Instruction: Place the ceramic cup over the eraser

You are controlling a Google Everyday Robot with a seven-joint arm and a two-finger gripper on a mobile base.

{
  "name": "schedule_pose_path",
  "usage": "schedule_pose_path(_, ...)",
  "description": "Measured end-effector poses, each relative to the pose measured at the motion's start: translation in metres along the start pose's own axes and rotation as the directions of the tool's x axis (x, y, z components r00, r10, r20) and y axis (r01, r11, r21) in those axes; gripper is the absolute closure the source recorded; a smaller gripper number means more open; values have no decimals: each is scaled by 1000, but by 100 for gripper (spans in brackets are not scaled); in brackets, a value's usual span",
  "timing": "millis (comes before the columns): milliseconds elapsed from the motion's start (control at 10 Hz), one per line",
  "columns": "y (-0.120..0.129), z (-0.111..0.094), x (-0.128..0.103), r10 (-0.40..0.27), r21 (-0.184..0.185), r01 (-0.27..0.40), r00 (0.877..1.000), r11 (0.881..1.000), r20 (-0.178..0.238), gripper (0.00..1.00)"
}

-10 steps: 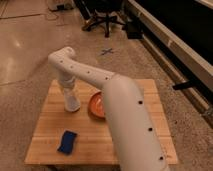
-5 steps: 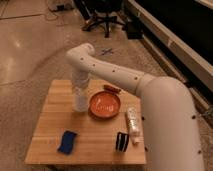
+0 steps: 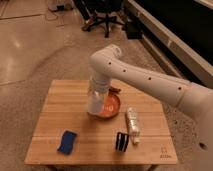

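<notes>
Gripper (image 3: 98, 89) sits above the left rim of the orange bowl (image 3: 112, 106), wrist pointing straight down, arm reaching in from 3 o'clock. The jaws are closed on the upper part of the ceramic cup (image 3: 95, 104), which hangs directly below, over the bowl's 9 o'clock edge.

Cup: long axis vertical. It looks wider at the bottom, so probably mouth down, though the view is too soft to be sure.

Handling judgement: light, rigid, glazed and therefore slippery, and it will chip if dropped or knocked on the bowl rim. A pinch across the narrow end suits it; lower it slowly rather than release it from height.

Outward from the cup:
- eraser (image 3: 121, 141) at 5 o'clock, near the front edge of the wooden table (image 3: 55, 102), well apart from the cup.
- clear plastic bottle (image 3: 132, 126) lying just beside the eraser at its 1 o'clock; a tight neighbour for the cup's rim.
- blue sponge pad (image 3: 67, 141) at 7 o'clock.
</notes>
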Motion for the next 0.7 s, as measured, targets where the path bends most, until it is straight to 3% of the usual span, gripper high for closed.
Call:
schedule_pose_path(200, 31, -27, -4, 36, 10, -36, 999, 999, -18, 100)
schedule_pose_path(700, 88, -78, -13, 88, -22, -89, 995, 996, -49, 100)
